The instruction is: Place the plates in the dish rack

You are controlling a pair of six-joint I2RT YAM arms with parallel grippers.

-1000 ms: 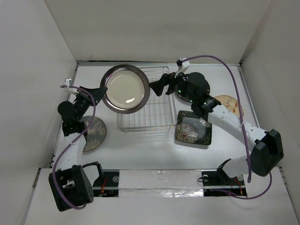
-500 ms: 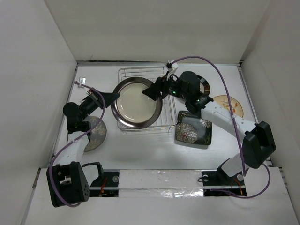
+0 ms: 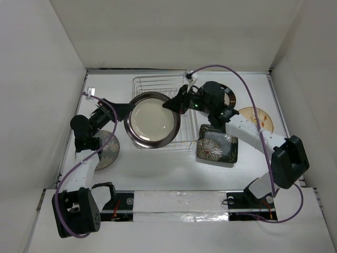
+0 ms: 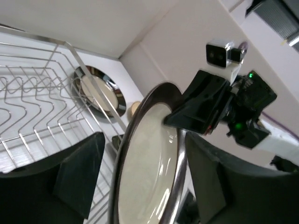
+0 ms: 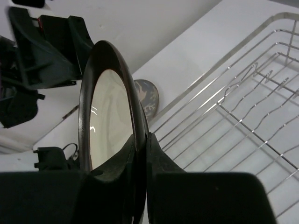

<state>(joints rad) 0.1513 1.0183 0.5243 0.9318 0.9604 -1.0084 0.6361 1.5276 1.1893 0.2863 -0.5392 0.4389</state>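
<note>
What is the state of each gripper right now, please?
Left gripper: open, astride the dark-rimmed plate.
Right gripper: shut on the dark-rimmed plate.

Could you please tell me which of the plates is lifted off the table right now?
The dark-rimmed cream plate: it is held above the dish rack, pinched by the right gripper, while the others lie flat on the table.

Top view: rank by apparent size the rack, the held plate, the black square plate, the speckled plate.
1. Rack.
2. Held plate, raised nearer the camera, so flattered.
3. Black square plate.
4. Speckled plate, partly hidden under the left arm, so unsure.
</note>
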